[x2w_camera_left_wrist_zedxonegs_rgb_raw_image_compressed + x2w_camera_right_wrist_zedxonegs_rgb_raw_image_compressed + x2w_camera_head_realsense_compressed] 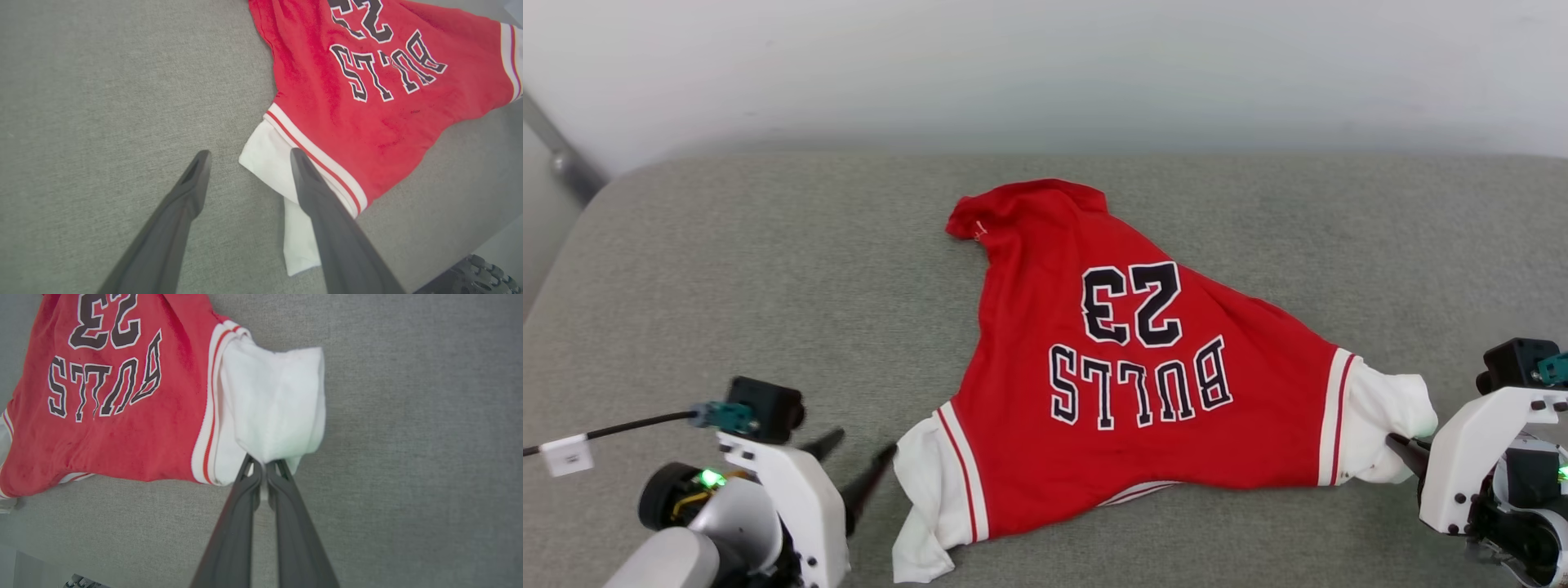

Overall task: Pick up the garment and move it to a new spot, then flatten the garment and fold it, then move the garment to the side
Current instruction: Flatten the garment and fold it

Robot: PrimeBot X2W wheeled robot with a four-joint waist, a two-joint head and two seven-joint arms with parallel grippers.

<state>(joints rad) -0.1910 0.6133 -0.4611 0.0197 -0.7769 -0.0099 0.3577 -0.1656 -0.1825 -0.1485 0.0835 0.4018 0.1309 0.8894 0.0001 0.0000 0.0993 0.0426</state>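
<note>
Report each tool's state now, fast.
Left tool: open, holding nothing.
Right tool: closed on the garment, gripping its white sleeve.

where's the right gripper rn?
Head view, lower right: the right gripper is shut on the garment's white sleeve, over the grey surface. The left gripper sits open by the other sleeve, lower left.

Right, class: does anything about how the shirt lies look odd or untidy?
Yes. The shirt isn't flat: its far end is bunched to a narrow tip, the white sleeve by the open left gripper is crumpled, and the right gripper pinches the other sleeve.
</note>
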